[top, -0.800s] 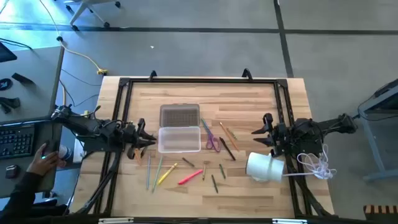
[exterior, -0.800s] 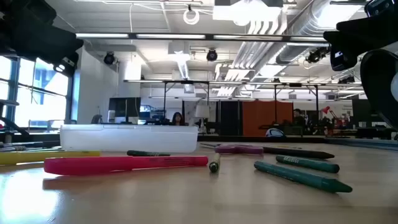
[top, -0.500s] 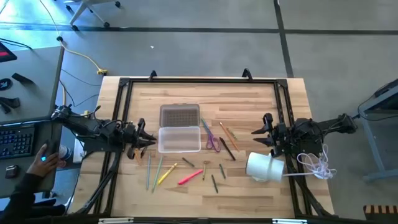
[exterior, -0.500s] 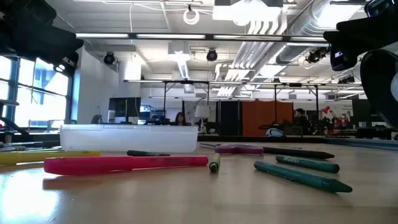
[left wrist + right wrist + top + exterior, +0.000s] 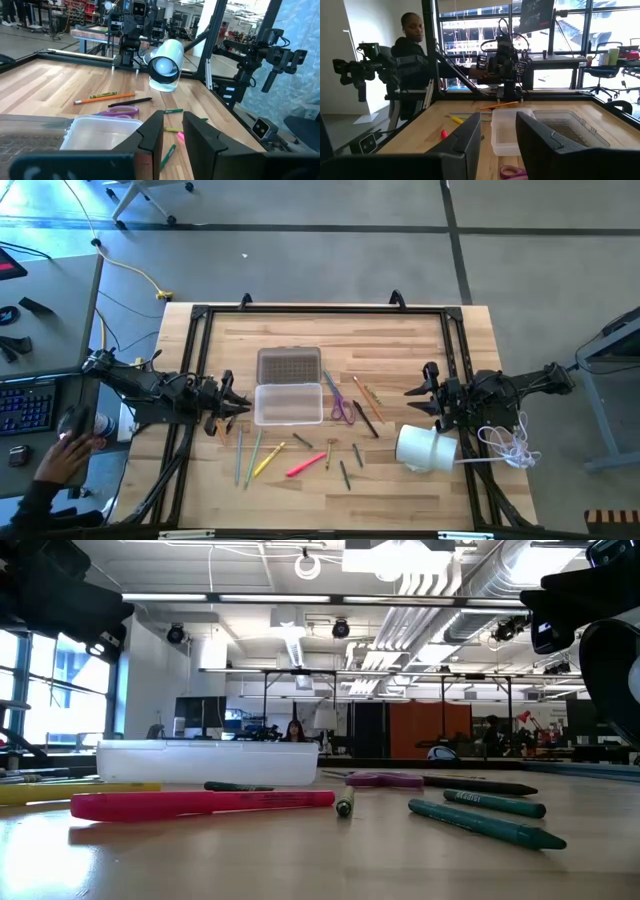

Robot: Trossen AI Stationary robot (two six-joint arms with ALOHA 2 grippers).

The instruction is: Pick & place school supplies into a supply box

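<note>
High view shows the clear, round-cornered supply box (image 5: 288,403) beside its ribbed lid (image 5: 289,365), between narrowly parted left gripper (image 5: 240,404) and right gripper (image 5: 412,392).

Left gripper (image 5: 232,406), right gripper (image 5: 417,392): both parted, empty.

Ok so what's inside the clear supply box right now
Nothing can be seen inside the supply box: its walls show only pale, bare plastic. Its ribbed lid lies open beside it. The pens are on the table.
</note>
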